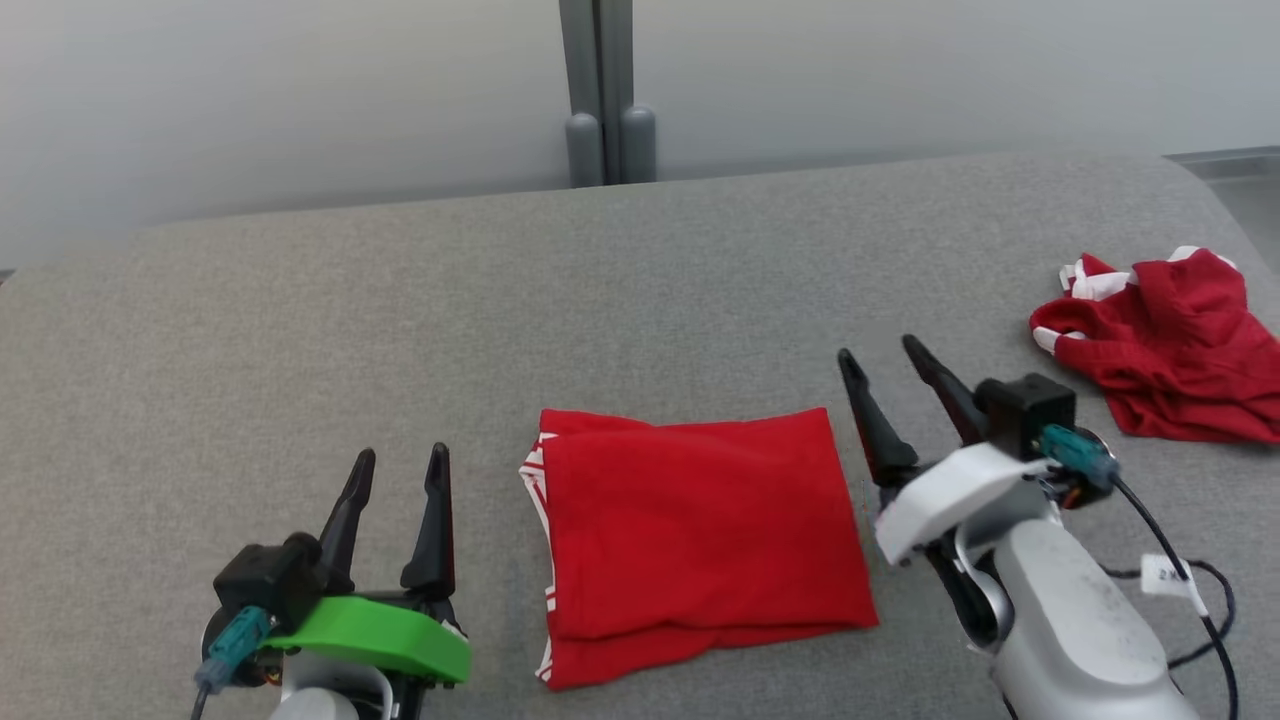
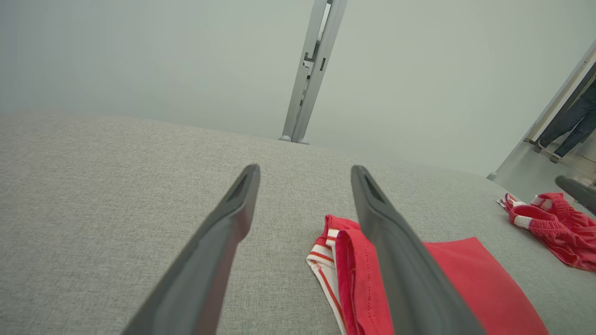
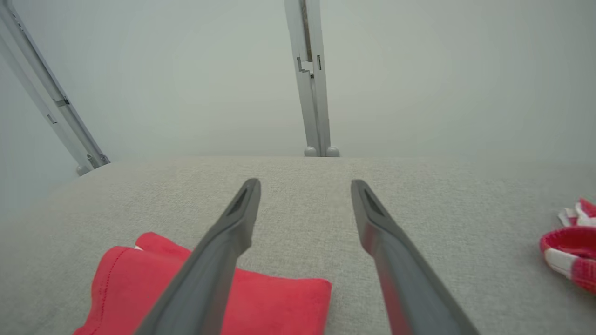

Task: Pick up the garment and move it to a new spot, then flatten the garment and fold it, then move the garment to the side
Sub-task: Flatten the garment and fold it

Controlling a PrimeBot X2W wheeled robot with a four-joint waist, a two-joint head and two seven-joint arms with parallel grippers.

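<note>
The garment (image 1: 700, 530) is red with white-striped trim and lies folded into a neat rectangle on the grey surface, front centre. My left gripper (image 1: 398, 470) stands open to its left, apart from it. Just off its right edge, my right gripper (image 1: 882, 362) is open and holds nothing. In the left wrist view the garment (image 2: 470, 284) lies to the right behind the right finger of the open gripper (image 2: 305, 172). The right wrist view has the garment (image 3: 274, 302) at lower left beneath the open gripper (image 3: 305, 185).
A second red and white garment (image 1: 1165, 345) lies crumpled at the far right of the grey padded surface (image 1: 400, 330); it appears too in the wrist views (image 2: 554, 228) (image 3: 570, 246). A grey post (image 1: 605, 90) stands behind the far edge. A cable with a tag (image 1: 1170, 575) trails from my right wrist.
</note>
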